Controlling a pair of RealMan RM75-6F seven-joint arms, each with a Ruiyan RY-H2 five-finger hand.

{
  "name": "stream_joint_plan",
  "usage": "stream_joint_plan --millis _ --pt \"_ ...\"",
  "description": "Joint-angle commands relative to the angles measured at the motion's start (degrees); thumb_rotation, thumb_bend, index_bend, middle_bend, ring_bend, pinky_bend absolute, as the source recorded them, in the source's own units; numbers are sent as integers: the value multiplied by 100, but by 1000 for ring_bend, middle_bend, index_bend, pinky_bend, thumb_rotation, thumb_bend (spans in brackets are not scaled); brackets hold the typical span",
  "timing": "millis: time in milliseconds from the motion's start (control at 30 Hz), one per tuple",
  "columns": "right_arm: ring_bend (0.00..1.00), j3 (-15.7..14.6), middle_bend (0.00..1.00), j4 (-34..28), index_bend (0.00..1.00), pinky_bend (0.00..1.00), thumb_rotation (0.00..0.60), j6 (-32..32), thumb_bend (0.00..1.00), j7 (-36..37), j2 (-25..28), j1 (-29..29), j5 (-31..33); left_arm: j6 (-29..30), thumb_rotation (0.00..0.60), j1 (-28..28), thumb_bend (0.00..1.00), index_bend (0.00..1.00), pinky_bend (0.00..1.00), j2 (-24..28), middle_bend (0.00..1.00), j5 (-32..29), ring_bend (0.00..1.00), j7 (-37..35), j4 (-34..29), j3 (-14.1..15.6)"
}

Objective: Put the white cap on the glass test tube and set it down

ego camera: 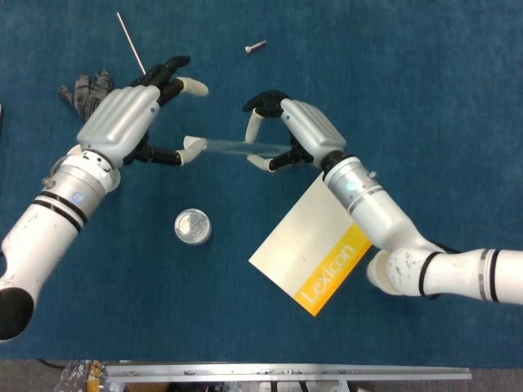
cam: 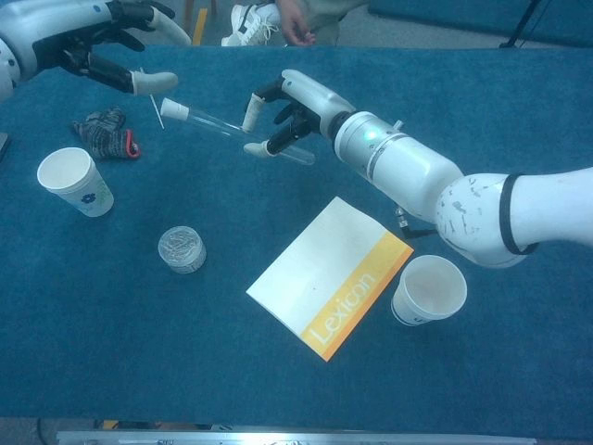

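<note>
Clear glass test tube [cam: 243, 133], matt blue cloth table cover [ego camera: 425, 90], glossy silver-grey hand shells

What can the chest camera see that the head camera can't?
Only the chest view shows the left paper cup whole, the right paper cup, and a person past the table's far edge.

Only the head view shows the small bolt.

Both show the left robot hand, open, the right robot hand holding the capped test tube, the Lexicon booklet, the glove and the round jar.
</note>
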Motion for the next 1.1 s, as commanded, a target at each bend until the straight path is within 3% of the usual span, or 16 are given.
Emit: stream_joint_plan --millis 33,333,600,1100 --pt "116 -69 279 -106 661 234 600 -19 246 -175 160 33 28 181 371 108 286 190 0 111 0 229 0 203 44 116" --pt "116 -472 279 -216 661 234 600 -19 246 -751 446 123 27 727 362 453 286 190 0 178 0 936 0 635 323 375" --pt "116 -766 279 236 661 234 600 -31 246 -942 126 178 -38 1219 350 763 286 190 0 175 0 1488 0 844 507 465" --pt "116 -707 279 1121 661 235 600 -44 246 -1281 -749 523 -173 1388 348 1063 287 190 0 351 0 1794 0 715 450 432"
